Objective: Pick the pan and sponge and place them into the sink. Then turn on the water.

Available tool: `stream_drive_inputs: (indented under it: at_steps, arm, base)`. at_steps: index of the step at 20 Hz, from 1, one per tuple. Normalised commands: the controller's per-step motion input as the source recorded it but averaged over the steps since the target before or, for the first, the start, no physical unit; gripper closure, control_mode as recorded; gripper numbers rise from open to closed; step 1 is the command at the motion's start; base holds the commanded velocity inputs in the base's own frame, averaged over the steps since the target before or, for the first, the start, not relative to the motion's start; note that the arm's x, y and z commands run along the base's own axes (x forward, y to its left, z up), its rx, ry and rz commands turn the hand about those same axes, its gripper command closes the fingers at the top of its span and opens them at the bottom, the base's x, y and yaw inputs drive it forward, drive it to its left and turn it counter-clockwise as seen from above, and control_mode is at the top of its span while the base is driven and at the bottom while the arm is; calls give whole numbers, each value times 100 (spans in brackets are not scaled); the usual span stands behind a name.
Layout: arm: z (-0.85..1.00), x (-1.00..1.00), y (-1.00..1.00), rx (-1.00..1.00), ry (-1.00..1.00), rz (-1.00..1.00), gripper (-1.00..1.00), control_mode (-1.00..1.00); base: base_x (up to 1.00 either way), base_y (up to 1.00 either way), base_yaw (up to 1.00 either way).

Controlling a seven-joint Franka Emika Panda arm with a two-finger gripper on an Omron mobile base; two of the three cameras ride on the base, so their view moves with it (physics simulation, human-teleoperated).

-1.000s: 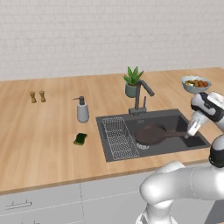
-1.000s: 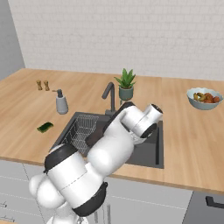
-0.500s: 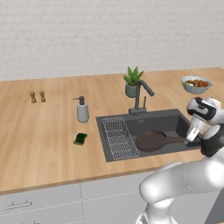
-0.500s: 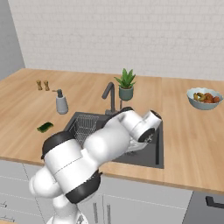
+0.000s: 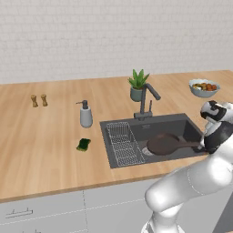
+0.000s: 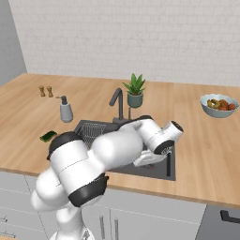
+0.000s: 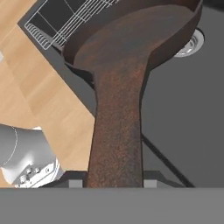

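Note:
The dark brown pan (image 5: 163, 144) lies low in the dark grey sink (image 5: 150, 121), its bowl next to the wire rack (image 5: 124, 144) and partly over the round drain (image 7: 190, 44). My gripper (image 5: 200, 146) is at the sink's right end, shut on the end of the pan's long handle (image 7: 116, 131); in the hand view the gripper (image 7: 113, 184) has the handle running up between its fingertips. The green sponge (image 5: 83, 144) rests on the counter left of the sink, seen also as the sponge (image 6: 48, 136) in the right base view. No water runs from the faucet (image 5: 145, 98).
A grey soap dispenser (image 5: 85, 115) stands behind the sponge. A potted plant (image 5: 137, 84) sits behind the faucet, a pale bowl of fruit (image 5: 204, 87) at the back right, and two small shakers (image 5: 38, 100) at the far left. My white arm arches over the sink's front right.
My gripper has come down at the sink's right end, and the pan has slid slightly right in the basin. The sponge has not moved.

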Motion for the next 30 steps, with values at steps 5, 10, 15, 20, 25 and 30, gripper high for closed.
stream_drive_inputs:
  at_steps: [5, 10, 15, 20, 25, 30]
  arm:
    - [0, 60, -3, 0, 0, -7, 100, -100]
    - [-20, 61, 0, 0, 1, -4, 100, -100]
    - [-57, 31, 0, 0, 6, 0, 100, -100]
    - [-53, 12, -1, 0, 10, 0, 100, -100]
    - [-28, 49, -1, 0, 6, 0, 100, -100]
    - [-24, 86, -1, 0, 4, 2, 100, -100]
  base:
    - [0, 0, 0]
    - [0, 0, 0]
    - [0, 0, 0]
    - [0, 0, 0]
    - [0, 0, 0]
    - [0, 0, 0]
